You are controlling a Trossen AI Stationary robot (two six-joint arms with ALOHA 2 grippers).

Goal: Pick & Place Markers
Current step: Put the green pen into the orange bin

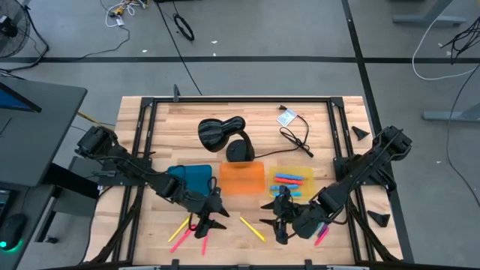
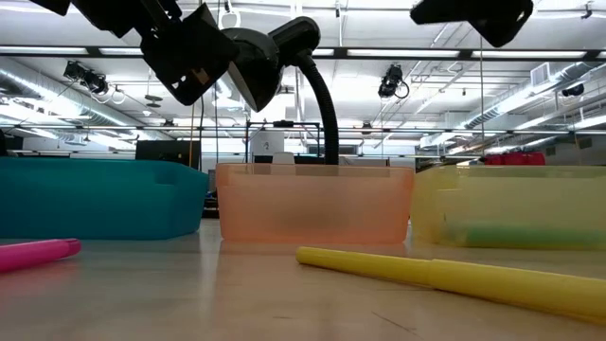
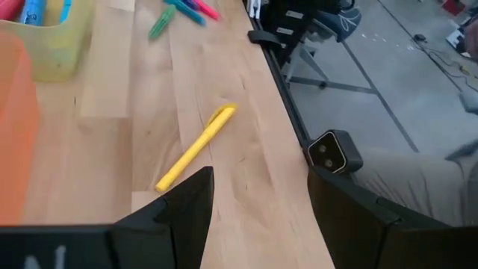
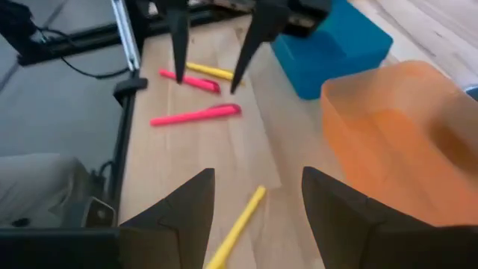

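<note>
Both grippers hung spread and empty over markers still loose on the table.

The left gripper had pink markers just below its spread jaws; the right gripper held nothing, a yellow marker lying ahead between its fingers. The yellow marker sat between both arms, so a simultaneous reach risked collision; thin, round markers might roll from a skewed pinch.

Yellow marker, pink markers, blue tray, orange tray, yellow tray, dark grippers
</note>
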